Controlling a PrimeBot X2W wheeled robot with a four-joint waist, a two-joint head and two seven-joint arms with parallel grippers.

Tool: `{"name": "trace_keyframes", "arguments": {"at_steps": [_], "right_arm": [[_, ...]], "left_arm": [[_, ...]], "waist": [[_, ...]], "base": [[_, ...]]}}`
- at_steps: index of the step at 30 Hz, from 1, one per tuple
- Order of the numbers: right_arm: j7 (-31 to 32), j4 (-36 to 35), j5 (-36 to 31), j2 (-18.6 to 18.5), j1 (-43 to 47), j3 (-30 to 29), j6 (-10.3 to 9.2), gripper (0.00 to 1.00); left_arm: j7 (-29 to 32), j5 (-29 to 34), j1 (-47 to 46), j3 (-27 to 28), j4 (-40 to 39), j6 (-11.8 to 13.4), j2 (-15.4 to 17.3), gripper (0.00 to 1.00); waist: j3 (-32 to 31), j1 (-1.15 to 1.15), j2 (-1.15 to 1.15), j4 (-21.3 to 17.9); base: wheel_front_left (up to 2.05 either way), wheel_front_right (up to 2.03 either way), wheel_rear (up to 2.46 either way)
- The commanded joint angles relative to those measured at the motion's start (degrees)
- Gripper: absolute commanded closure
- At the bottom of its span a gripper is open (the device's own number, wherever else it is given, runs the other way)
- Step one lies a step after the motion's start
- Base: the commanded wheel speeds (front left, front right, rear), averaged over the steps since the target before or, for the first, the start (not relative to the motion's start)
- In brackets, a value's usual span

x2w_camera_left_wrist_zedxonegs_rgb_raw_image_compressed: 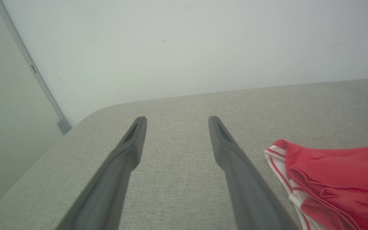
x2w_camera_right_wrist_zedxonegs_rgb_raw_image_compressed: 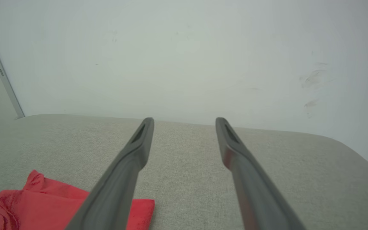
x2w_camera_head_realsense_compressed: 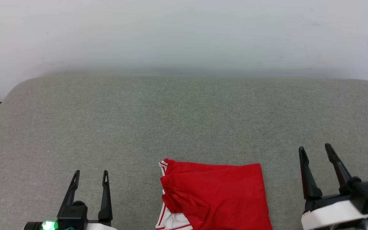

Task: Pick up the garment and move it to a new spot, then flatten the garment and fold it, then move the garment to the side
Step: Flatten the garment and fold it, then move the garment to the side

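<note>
The garment (x2w_camera_head_realsense_compressed: pixel 216 191) lies folded on the pad (x2w_camera_head_realsense_compressed: pixel 139 121). The left gripper (x2w_camera_head_realsense_compressed: pixel 91 173) and right gripper (x2w_camera_head_realsense_compressed: pixel 314 148) are spread wide, empty.

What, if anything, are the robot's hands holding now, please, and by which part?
Nothing: the left hand and right hand stand open and empty, clear of the folded red fabric T-shirt with white striped trim on the grey fabric surface.

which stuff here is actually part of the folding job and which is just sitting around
Part of the job:
- red jersey T-shirt with red-and-white striped trim, lying folded
- left gripper, open, apart from the shirt
- right gripper, open, apart from the shirt

Just there:
- grey woven fabric surface under the shirt
- white wall
- grey metal strip on the wall
</note>
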Motion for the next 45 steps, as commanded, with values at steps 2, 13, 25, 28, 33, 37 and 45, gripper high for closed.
{"name": "trace_keyframes", "arguments": {"at_steps": [2,13,25,28,33,37,45], "right_arm": [[-0.1,-1.9,-0.5,0.9,2.6,0.0,-0.07,0.00],[0.1,-6.1,0.5,2.3,8.8,-0.2,-0.07,0.00],[1.0,-5.8,1.6,2.3,9.7,0.2,-0.06,0.00],[1.0,-5.5,1.6,2.3,9.7,0.3,-0.06,0.00],[1.0,-5.2,1.7,2.3,8.8,-0.1,-0.07,0.00],[1.3,-6.0,0.1,2.3,6.4,-0.3,-0.06,0.00],[5.6,-8.2,1.2,-2.5,-1.6,-0.8,-0.06,0.00]], "left_arm": [[-0.1,0.3,0.7,-0.4,-0.1,0.2,0.3,0.00],[-0.1,0.1,1.6,-1.6,-0.1,0.2,0.9,0.00],[-0.1,-0.3,1.7,-2.2,0.3,0.5,1.4,0.00],[-0.1,-0.4,1.7,-2.3,0.3,0.6,1.6,0.00],[-0.1,-0.4,1.7,-2.5,0.3,0.7,1.7,0.00],[-0.1,-0.7,1.5,-2.5,0.4,0.8,1.7,0.00],[-0.1,-1.0,0.6,-2.7,0.5,0.5,1.5,0.00]], "waist": [[-0.4,0.01,0.00,0.3],[-1.3,0.01,0.00,1.1],[-1.6,0.01,0.00,1.6],[-1.6,0.01,0.00,1.7],[-1.6,0.01,0.00,1.9],[-1.5,0.01,0.00,2.1],[-0.8,0.01,0.00,2.6]], "base": [[0.00,0.00,0.00],[0.00,0.00,0.00],[0.00,0.00,0.00],[0.00,0.00,0.00],[0.00,0.00,0.00],[0.00,0.00,0.00],[0.00,0.00,0.00]]}}
